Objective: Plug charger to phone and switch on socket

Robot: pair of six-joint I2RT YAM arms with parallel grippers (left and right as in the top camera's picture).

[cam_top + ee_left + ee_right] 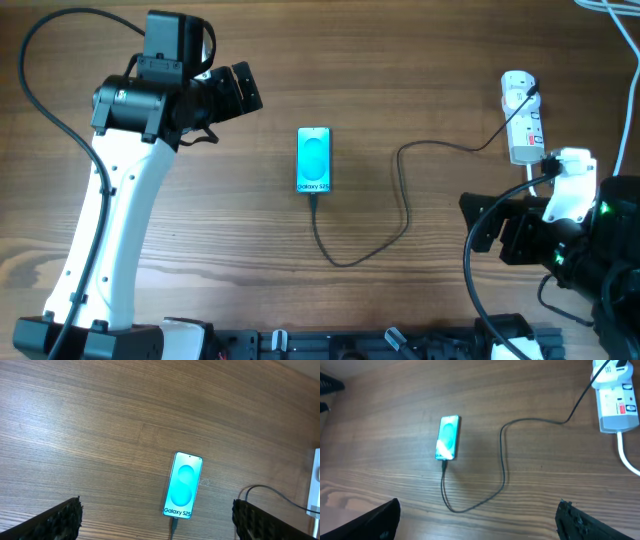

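Charger [405,200] tip looks seated in phone [313,159], well left of socket [522,120]. Socket sits near my right gripper [479,510], ahead-right, long axis pointing away. Left gripper [157,515] far off. Both jaws wide.

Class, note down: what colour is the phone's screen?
Cyan-green; the phone shows best in the left wrist view.

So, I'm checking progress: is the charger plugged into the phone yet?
Plugged in: the charger connector meets the phone at its text end, no gap visible.
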